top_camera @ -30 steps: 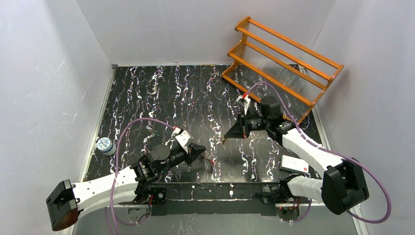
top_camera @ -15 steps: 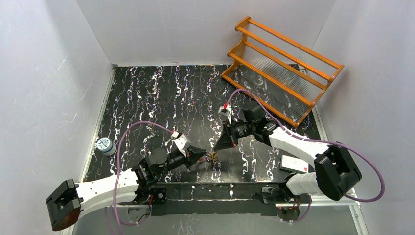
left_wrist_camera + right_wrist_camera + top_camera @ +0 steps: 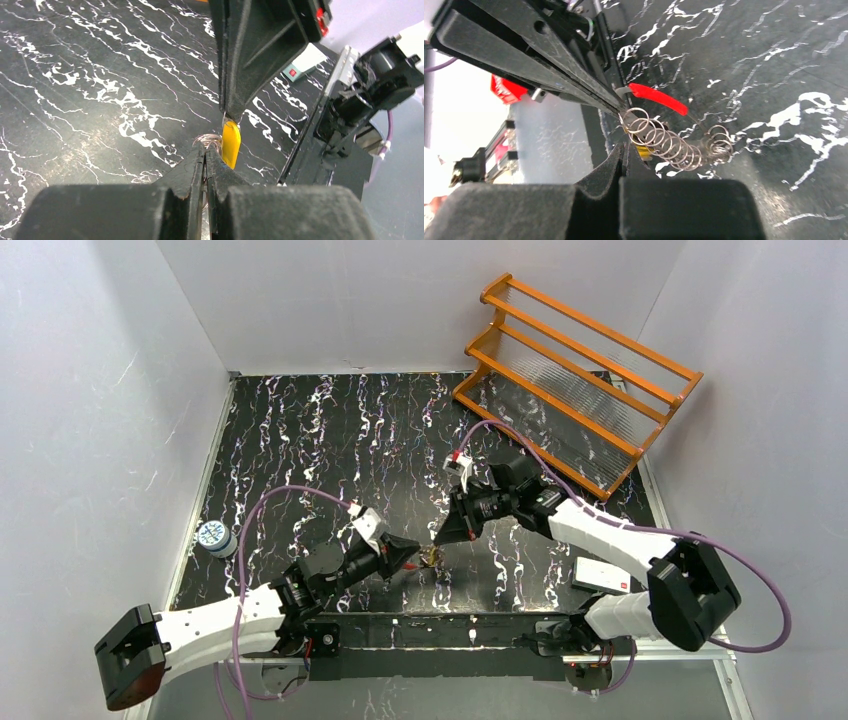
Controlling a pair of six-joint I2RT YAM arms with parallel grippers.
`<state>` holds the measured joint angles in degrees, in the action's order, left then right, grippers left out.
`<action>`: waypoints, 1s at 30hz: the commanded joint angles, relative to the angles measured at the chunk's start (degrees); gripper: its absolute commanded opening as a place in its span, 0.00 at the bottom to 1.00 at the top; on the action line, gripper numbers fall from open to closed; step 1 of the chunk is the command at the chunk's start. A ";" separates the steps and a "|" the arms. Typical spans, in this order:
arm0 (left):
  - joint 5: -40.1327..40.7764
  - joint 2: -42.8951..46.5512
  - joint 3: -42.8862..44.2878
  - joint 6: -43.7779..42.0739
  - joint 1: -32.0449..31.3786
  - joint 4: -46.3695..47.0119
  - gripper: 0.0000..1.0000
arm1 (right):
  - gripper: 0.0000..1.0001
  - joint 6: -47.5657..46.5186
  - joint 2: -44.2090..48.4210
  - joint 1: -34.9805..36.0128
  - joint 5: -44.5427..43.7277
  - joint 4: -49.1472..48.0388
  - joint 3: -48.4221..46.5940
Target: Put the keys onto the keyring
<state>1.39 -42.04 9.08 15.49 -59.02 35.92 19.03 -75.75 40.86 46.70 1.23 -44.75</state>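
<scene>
The keyring is a coiled silvery wire (image 3: pixel 670 143) with a red section (image 3: pixel 659 99). My left gripper (image 3: pixel 205 150) is shut on its wire, well above the table; it shows in the top view (image 3: pixel 410 555). My right gripper (image 3: pixel 624 148) is shut on the gold key (image 3: pixel 230 143) and holds it tip down against the coils, right in front of the left fingertips. In the top view the right gripper (image 3: pixel 441 537) meets the left one near the table's front middle. The silvery key is out of view.
An orange rack (image 3: pixel 580 380) stands at the back right. A white card with a red mark (image 3: pixel 601 577) lies at the front right. A small round tin (image 3: pixel 213 537) sits at the left edge. The table's metal front rail (image 3: pixel 320 125) runs in front of the keyring.
My right gripper has swung left and toward the front with the gold key, reaching the keyring. My left gripper has shifted slightly, still holding the ring.
</scene>
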 commanded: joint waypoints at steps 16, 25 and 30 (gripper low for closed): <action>16.26 -16.29 19.41 9.65 -0.21 -26.34 0.00 | 0.01 2.07 -3.07 -4.89 -5.07 4.84 0.49; 12.63 -25.62 22.56 9.48 -0.17 -21.02 0.00 | 0.01 3.56 -3.31 -9.76 -1.05 1.01 4.15; 11.44 -32.75 24.32 8.48 -0.13 -18.65 0.00 | 0.01 2.46 -3.59 -14.14 0.35 1.59 6.59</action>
<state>13.91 -71.29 30.30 24.69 -59.07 14.90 22.11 -79.24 29.06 44.31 4.10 -39.35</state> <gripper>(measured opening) 0.008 0.031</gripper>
